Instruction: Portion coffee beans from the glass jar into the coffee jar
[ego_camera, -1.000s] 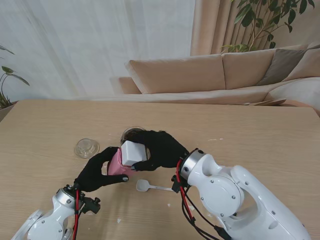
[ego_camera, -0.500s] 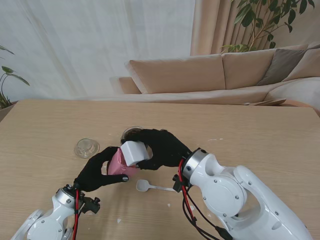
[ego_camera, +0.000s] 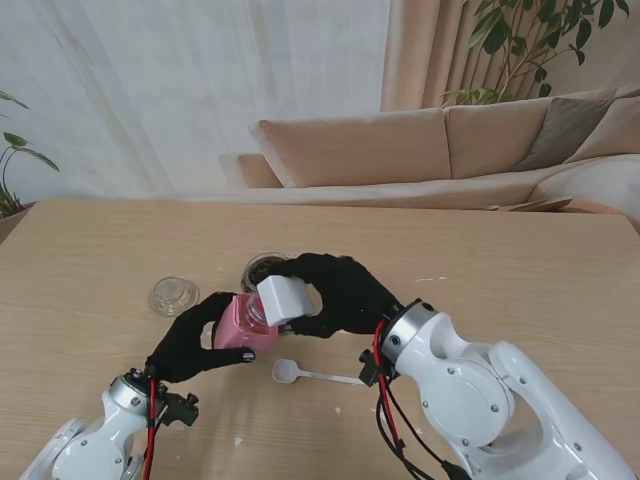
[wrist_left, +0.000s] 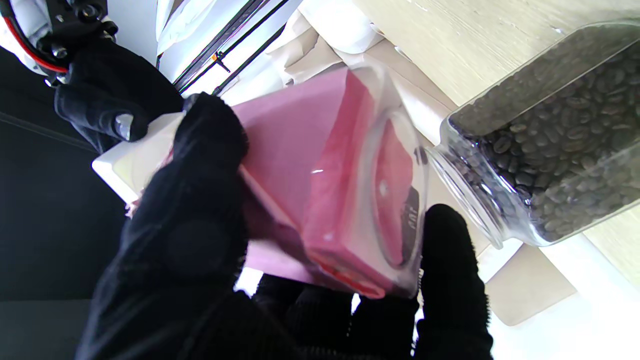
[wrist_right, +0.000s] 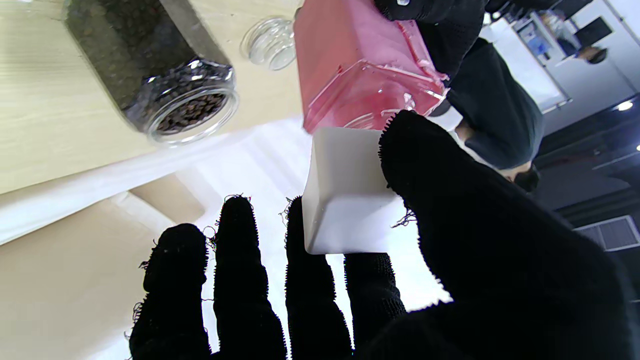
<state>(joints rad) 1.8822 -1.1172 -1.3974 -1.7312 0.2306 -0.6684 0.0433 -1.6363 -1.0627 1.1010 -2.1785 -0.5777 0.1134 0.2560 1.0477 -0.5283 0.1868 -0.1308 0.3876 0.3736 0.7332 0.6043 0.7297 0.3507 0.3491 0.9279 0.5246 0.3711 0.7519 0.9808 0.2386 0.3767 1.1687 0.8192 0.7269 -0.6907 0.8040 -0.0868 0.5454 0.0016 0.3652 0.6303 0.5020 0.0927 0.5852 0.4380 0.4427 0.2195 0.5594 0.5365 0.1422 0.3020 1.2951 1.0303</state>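
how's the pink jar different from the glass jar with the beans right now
The pink jar is held tilted in the left hand; the glass jar stands on the table, touched by neither hand.
The glass jar is clear, round-mouthed and full of dark beans; the pink jar is tinted and square-sided, with no beans showing.
The right hand grips the pink jar's white lid; the glass jar is open.

Left hand (ego_camera: 193, 340), black-gloved, on a white arm rising from the near left corner: fingers and thumb curled closed in a grasp. Right hand (ego_camera: 335, 293), black-gloved, on a white arm from the near right: thumb and fingers part closed on the white lid, wrist angled toward the left hand.
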